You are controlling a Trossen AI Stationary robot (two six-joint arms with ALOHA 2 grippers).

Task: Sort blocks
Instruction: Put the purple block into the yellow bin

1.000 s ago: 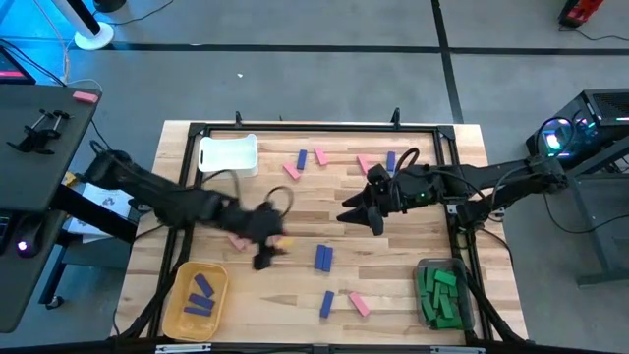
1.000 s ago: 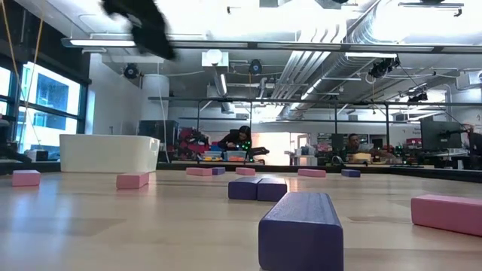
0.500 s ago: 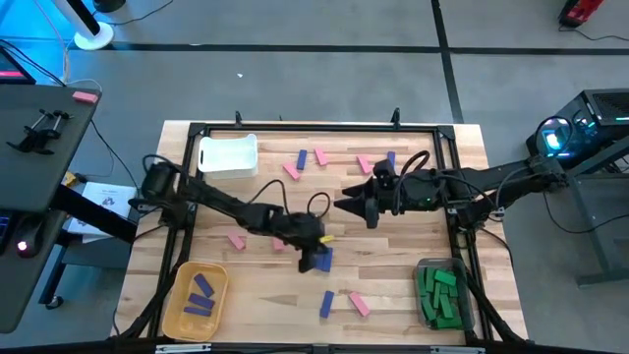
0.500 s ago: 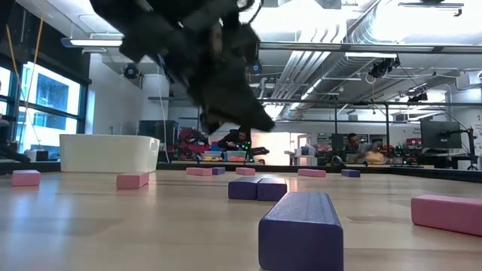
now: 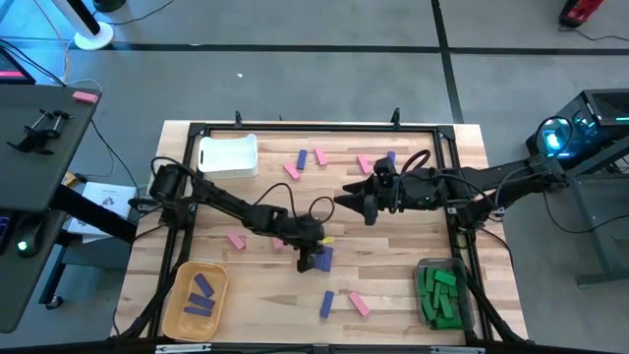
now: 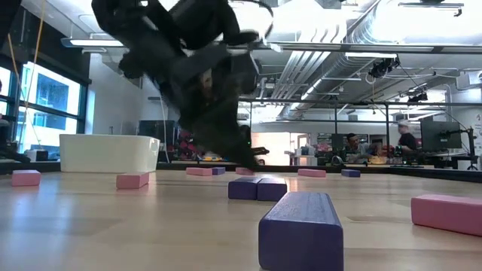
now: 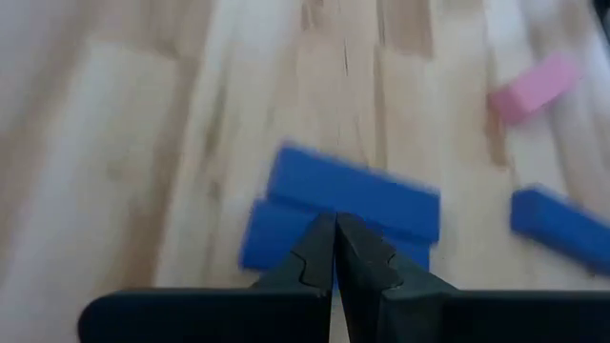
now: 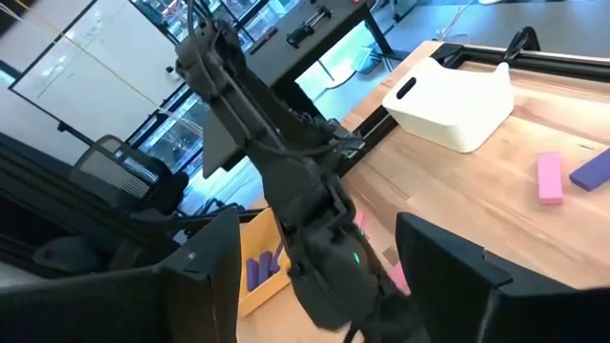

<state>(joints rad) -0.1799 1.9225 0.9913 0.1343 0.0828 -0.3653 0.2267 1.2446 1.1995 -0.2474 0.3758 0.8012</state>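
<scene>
Pink and blue blocks lie scattered flat on the wooden table. Two blue blocks [image 5: 323, 258] lie side by side near the middle; they also show in the left wrist view [image 7: 343, 205] and the low view [image 6: 257, 188]. My left gripper [image 5: 313, 258] hangs right over this pair, its fingers [image 7: 334, 250] shut with nothing between them. My right gripper [image 5: 346, 203] stands open farther back, toward the table's right, and holds nothing. Other blocks include a pink one [image 5: 236, 240], a blue one [image 5: 326, 303] and a pink one [image 5: 360, 305]. My left gripper's shut fingertips point down at the seam between the two blue blocks. I cannot tell whether they touch it or stop just above. The blocks lie flat on the table.
A yellow bin [image 5: 175, 313] with blue blocks stands at the near left. A clear bin [image 5: 423, 267] with green blocks stands at the near right, and a white bin [image 5: 228, 155] at the far left. More pink and blue blocks [image 5: 320, 156] lie along the far side.
My left gripper has swung toward the table's right edge and come down, ending over the two blue blocks. My right gripper has drifted a little toward the far edge. The blocks have stayed where they were.
</scene>
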